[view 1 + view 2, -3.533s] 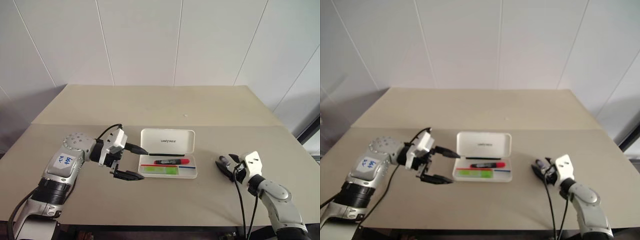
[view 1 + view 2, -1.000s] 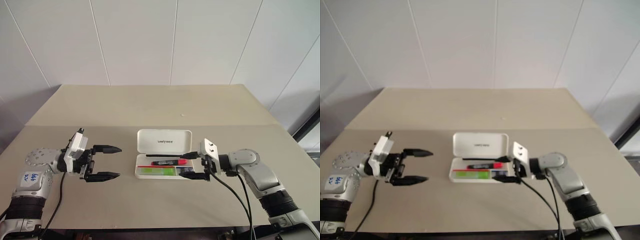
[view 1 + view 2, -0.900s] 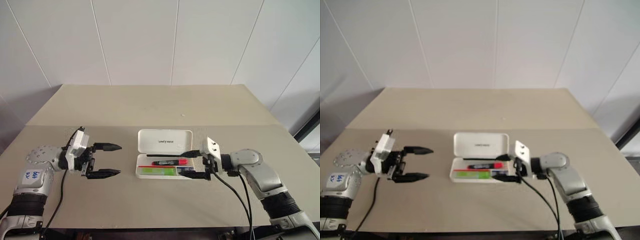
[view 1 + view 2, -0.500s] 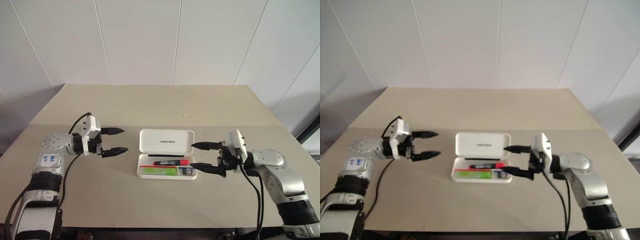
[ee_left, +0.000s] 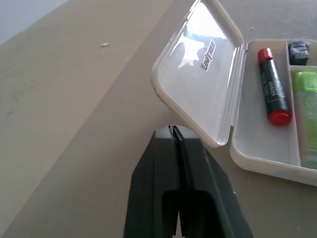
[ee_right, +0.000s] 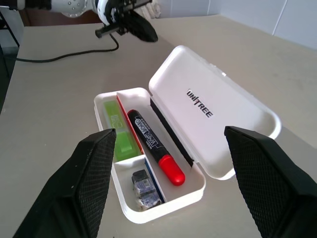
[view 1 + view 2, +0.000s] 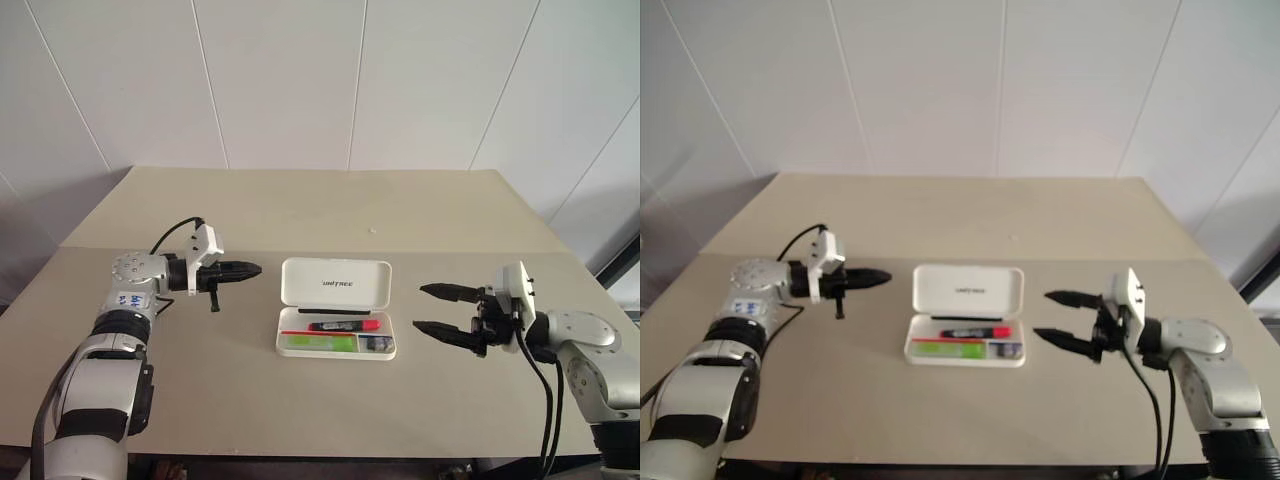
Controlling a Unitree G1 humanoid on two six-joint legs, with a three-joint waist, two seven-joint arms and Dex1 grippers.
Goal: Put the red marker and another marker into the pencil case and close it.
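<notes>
The white pencil case [image 7: 335,285] lies open at the table's middle, its lid raised toward the far side. Inside lie the red marker [image 7: 343,325] and the light green marker [image 7: 320,342] side by side. My left gripper [image 7: 254,270] is shut and empty, its tip just left of the lid's left edge, a small gap apart. In the left wrist view its shut fingers [image 5: 177,148] point at the lid's corner [image 5: 163,94]. My right gripper [image 7: 424,308] stands open and empty, right of the case, apart from it.
A small dark-silver object [image 6: 142,186] sits in the case's small end compartment. The beige table [image 7: 320,215] runs to a white panelled wall behind. A black cable [image 7: 168,240] loops over my left wrist.
My left gripper has shut and moved right toward the lid's left edge. My right gripper has drawn back to the right, away from the case, staying open.
</notes>
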